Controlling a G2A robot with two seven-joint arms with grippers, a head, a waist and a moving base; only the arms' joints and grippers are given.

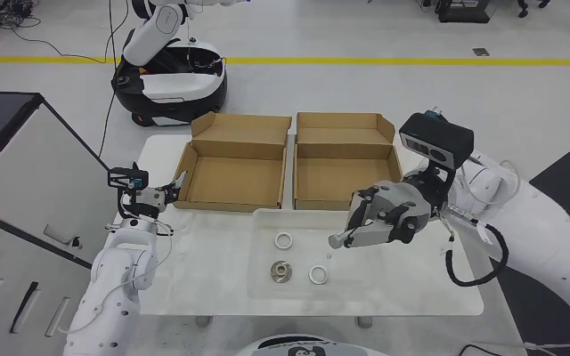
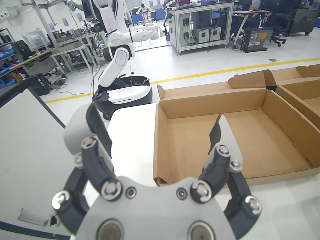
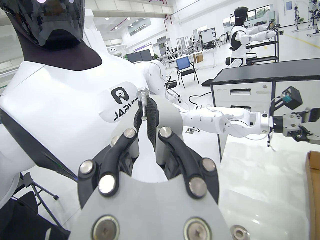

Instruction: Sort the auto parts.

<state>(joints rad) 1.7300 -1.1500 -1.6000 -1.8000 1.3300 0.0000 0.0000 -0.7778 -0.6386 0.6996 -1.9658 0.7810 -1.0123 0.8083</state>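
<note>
The task's thing in hand is a silver steel bolt [image 3: 142,101] with a hexagonal head and a threaded shank. The right pincer [image 3: 145,109] pinches it by the shank between its ribbed black pads. The head stands clear beyond the fingertips, and the bolt runs roughly in line with the fingers.

In the top view the right pincer [image 1: 335,240] hangs over a translucent white plastic tray [image 1: 267,222]. A small white ring [image 1: 317,275] lies in the tray just beside the pincer's tip. A second white ring [image 1: 284,240] lies farther out towards the left pincer [image 1: 175,187]. A grey round metal part [image 1: 281,270] sits nearer the robot than the second ring.

The left pincer [image 2: 155,116] is spread wide with nothing between its fingers. It is well apart from the tray and just beside the near corner of an open brown cardboard box [image 1: 233,178]. A second open cardboard box [image 1: 343,182] lies just beyond the right pincer, a narrow gap from the first.

All of it rests on a white table [image 1: 205,267]. A grey cabinet [image 1: 36,178] stands on the left pincer's outer side. Past the boxes are a pale glossy floor, a yellow floor line [image 1: 356,60] and another white robot on a dark base [image 1: 169,84].
</note>
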